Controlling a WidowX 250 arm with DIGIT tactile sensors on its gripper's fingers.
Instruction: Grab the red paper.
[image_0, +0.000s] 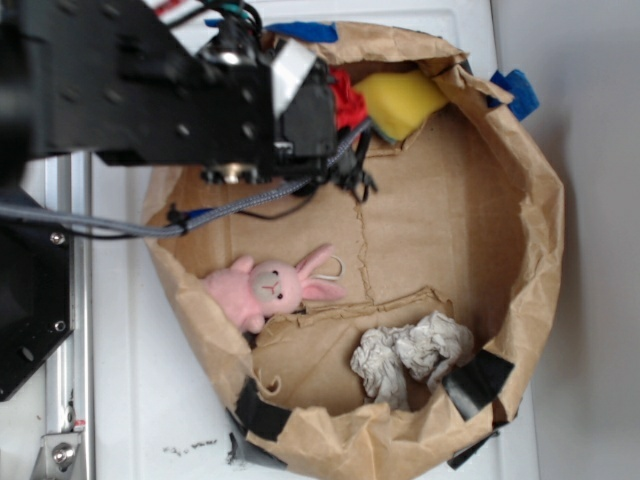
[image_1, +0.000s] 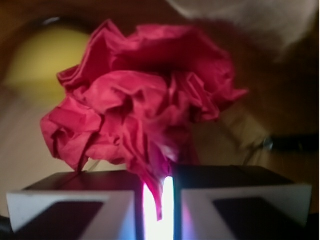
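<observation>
Setting: we see, in the exterior view, a brown paper enclosure (image_0: 530, 200) with crumpled walls and patches of black tape, standing on a white surface (image_0: 130, 400).
Arm: the black arm (image_0: 130, 85) reaches in from the upper left, with a grey braided cable (image_0: 200, 215) trailing beneath it.
Gripper: in the exterior view we find the gripper (image_0: 340, 120) at the far wall of the enclosure, its fingers mostly hidden by the arm's own body. In the wrist view the gripper (image_1: 159, 200) shows two dark jaws drawn nearly together, with only a thin bright slit between them.
Grasp: in the wrist view we see a tail of the red paper (image_1: 145, 110) pinched in that slit, so the jaws are clamped on it.
Red paper: from the exterior view we catch only a small red patch (image_0: 347, 100) peeking past the gripper, just beside the yellow sponge (image_0: 400, 100). The wrist view gives us the whole wrinkled wad, filling the middle of the picture above the jaws.
Yellow sponge: in the wrist view it is a blurred yellow shape (image_1: 37, 62) behind the wad on the left.
Only in the exterior view: a pink plush bunny (image_0: 270, 288) lying near the left wall, and a grey-white paper wad (image_0: 410, 355) near the lower wall, both well apart from the gripper.
Unclear: we cannot tell from either view whether the wad rests on the floor or is off it.
</observation>
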